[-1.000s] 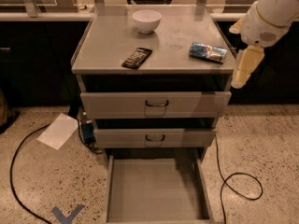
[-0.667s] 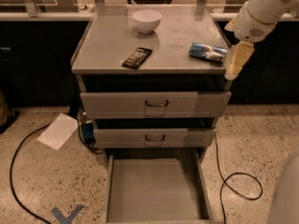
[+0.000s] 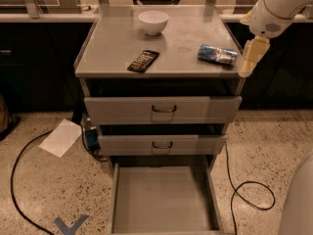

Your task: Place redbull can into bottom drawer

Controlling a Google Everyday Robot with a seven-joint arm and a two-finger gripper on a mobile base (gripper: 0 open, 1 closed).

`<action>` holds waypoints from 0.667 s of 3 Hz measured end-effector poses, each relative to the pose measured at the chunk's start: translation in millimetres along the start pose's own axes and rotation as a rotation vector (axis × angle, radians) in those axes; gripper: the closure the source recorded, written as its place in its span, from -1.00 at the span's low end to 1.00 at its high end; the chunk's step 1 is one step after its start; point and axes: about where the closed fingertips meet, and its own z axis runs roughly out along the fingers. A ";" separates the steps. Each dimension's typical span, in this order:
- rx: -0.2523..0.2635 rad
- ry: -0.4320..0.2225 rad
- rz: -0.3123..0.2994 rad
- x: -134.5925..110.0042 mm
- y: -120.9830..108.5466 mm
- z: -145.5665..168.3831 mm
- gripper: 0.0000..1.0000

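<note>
One camera looks steeply down from in front of the grey metal three-drawer desk (image 3: pixel 117 43), fairly near, facing its pulled-out wide shallow grey bottom drawer (image 3: pixel 164 199). The robot's pale yellowish hand (image 3: pixel 247 68) hangs at upper right.

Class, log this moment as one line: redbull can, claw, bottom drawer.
redbull can: lying on cabinet top | claw: right of can, at cabinet edge | bottom drawer: pulled open
</note>
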 end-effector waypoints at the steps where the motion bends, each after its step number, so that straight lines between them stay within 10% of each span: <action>1: 0.016 -0.014 -0.018 -7.6 -18.1 17.6 -1.00; 2: 0.029 -0.033 -0.046 -20.3 -40.5 42.4 -1.00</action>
